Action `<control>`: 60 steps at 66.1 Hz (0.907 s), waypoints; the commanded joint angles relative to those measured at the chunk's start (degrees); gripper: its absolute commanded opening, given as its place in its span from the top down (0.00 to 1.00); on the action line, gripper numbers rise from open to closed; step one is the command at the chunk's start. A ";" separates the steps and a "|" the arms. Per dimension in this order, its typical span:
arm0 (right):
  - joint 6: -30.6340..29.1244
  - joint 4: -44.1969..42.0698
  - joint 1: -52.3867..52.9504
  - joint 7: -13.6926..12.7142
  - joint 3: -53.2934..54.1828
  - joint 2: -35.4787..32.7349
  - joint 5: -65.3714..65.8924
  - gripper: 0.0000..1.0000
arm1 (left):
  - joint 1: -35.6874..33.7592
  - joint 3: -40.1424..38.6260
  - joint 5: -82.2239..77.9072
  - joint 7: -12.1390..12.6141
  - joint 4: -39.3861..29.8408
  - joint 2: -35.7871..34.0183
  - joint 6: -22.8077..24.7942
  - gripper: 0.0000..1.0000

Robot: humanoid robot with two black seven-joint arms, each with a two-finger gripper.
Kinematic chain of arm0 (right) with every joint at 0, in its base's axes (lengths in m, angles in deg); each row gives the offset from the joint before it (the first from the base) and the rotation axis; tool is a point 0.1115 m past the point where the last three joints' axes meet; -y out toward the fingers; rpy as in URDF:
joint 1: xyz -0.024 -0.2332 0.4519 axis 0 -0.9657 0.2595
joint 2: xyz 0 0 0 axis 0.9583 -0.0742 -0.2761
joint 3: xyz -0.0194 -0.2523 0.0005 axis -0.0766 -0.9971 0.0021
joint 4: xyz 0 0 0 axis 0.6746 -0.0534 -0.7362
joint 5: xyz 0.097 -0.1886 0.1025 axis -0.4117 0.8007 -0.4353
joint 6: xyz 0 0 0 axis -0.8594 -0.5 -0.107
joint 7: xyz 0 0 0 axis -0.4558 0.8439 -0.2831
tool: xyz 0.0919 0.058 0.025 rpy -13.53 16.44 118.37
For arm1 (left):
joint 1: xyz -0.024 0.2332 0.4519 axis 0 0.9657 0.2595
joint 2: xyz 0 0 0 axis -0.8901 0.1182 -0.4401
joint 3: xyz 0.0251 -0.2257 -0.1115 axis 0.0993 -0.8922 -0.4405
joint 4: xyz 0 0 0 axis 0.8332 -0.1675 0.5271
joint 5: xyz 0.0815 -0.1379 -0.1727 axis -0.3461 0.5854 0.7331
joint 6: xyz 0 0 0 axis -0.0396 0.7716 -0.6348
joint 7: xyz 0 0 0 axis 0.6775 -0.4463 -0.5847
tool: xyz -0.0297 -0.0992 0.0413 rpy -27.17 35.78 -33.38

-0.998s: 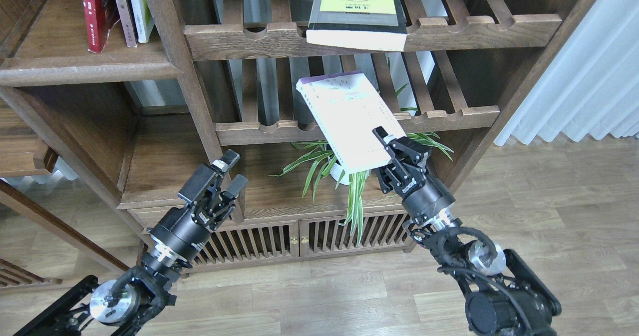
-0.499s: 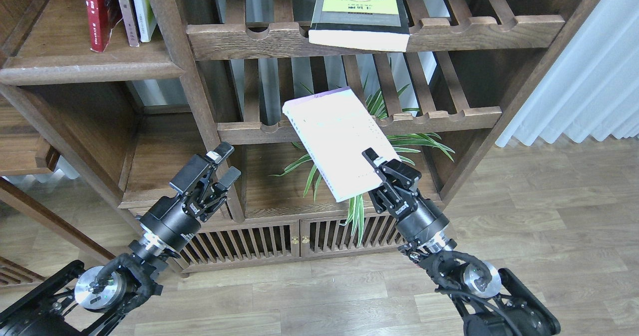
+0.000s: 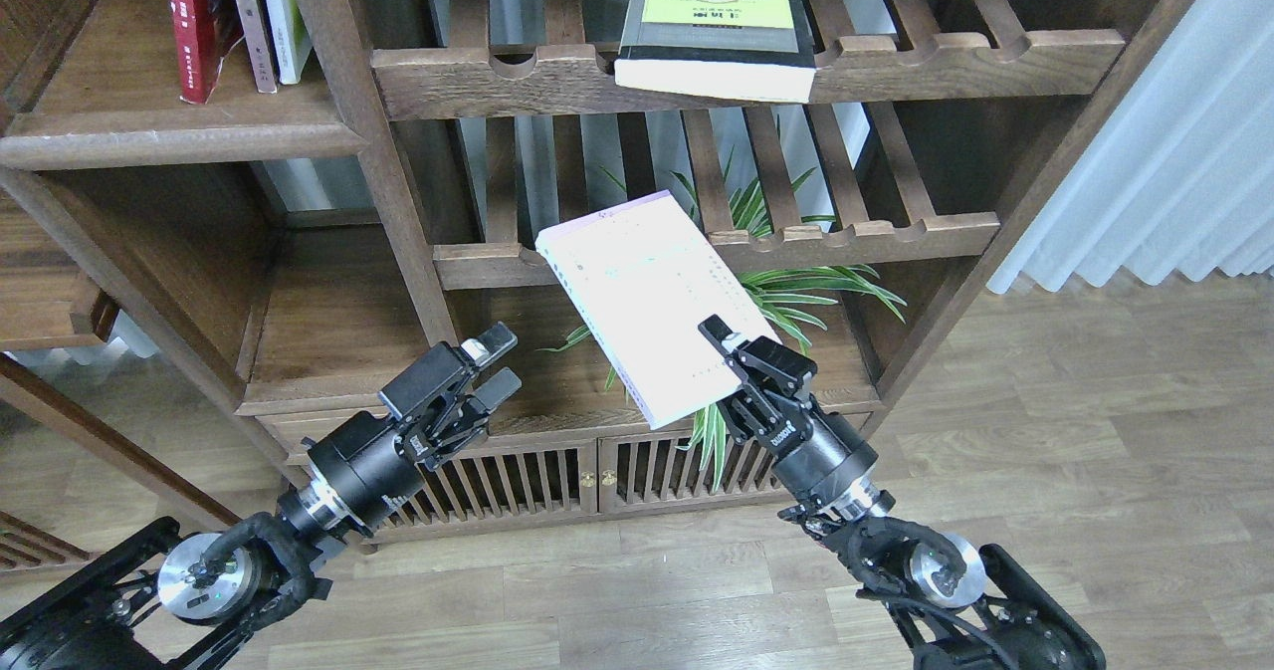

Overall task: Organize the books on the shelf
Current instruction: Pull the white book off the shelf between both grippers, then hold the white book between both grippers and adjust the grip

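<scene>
My right gripper point(image 3: 722, 351) is shut on the lower corner of the pale lavender-white book point(image 3: 652, 292) and holds it tilted in the air in front of the middle slatted rack. The thick black book with the yellow-green panel point(image 3: 717, 28) lies flat on the upper slatted rack. The red book point(image 3: 194, 23) stands with two other books on the solid plank shelf point(image 3: 179, 137) at the top left. My left gripper point(image 3: 495, 363) is open and empty, low in front of the cabinet, to the left of the held book.
A spider plant in a white pot point(image 3: 786, 292) stands on the lower ledge behind the held book. Two slatted racks point(image 3: 846, 242) cross the middle bay. A vertical post point(image 3: 388, 202) divides the bays. Slatted cabinet doors point(image 3: 557, 481) are below. A white curtain point(image 3: 1174, 142) hangs on the right.
My right gripper has drawn the lavender-white book down and to the left, away from the middle rack. My left gripper has moved right, toward the book.
</scene>
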 commanded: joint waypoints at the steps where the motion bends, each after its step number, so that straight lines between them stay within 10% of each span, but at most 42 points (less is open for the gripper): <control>1: -0.06 0.88 -0.86 0.00 -0.82 0.15 0.57 0.84 | -0.01 0.03 -0.18 0.08 0.06 0.19 0.00 0.00; 60: -0.06 1.23 -3.33 0.00 -1.34 1.11 8.12 0.83 | 0.95 1.52 -0.70 -0.09 0.50 0.80 0.00 0.00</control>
